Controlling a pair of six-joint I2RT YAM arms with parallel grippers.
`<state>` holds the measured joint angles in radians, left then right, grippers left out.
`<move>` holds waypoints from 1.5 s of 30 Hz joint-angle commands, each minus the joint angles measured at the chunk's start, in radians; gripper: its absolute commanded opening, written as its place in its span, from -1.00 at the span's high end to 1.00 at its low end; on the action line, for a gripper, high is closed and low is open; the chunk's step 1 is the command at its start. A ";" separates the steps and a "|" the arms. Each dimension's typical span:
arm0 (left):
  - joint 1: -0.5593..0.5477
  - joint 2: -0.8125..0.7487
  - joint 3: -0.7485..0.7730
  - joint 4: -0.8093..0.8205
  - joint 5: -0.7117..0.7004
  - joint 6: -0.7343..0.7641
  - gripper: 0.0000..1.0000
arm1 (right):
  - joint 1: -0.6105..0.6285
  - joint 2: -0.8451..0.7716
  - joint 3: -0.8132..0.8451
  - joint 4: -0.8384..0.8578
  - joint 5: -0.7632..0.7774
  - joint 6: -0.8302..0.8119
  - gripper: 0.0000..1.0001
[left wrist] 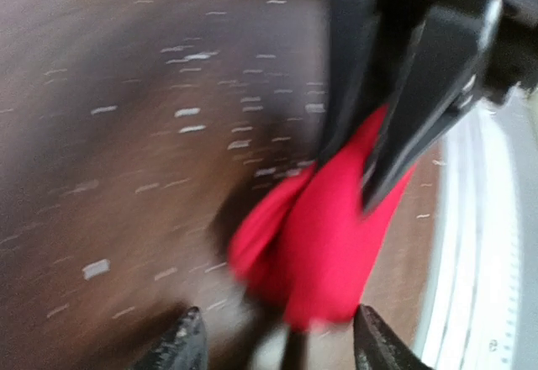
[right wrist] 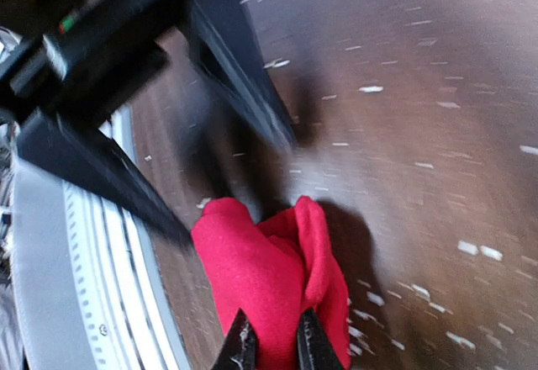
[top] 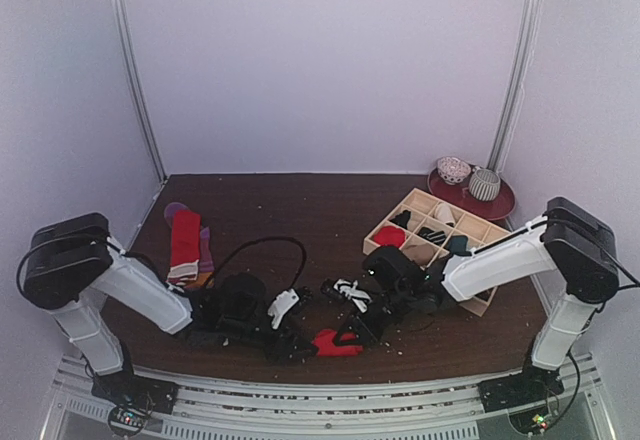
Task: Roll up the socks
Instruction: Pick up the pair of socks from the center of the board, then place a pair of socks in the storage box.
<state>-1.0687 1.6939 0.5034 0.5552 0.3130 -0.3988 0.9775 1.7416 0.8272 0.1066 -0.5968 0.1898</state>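
A red sock (top: 335, 343) lies bunched on the dark table near the front edge, between the two grippers. My right gripper (right wrist: 276, 349) is shut on a fold of this red sock (right wrist: 252, 277). In the left wrist view its two black fingers (left wrist: 420, 109) reach down from above into the red sock (left wrist: 324, 235). My left gripper (left wrist: 282, 346) is open, its tips wide apart on either side of the sock's near end and not gripping it. A red sock and a purple-and-orange one lie in a pile (top: 188, 245) at the back left.
A pale wooden grid tray (top: 478, 228) stands at the right and holds a rolled red sock (top: 390, 235) and some dark items. A red plate (top: 500, 205) with two bowls sits behind it. A black cable (top: 270, 243) loops over the middle. The table's metal front rail (top: 330, 395) runs close by.
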 commanded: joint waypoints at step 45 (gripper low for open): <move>0.167 -0.535 0.126 -0.390 -0.502 0.112 -0.96 | -0.687 -0.554 -0.102 0.039 0.831 -0.208 1.00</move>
<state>-0.9096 1.1301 0.5911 0.1482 -0.1608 -0.2840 0.3023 1.1698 0.6994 0.0757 0.1699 -0.0494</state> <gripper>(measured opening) 0.983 0.107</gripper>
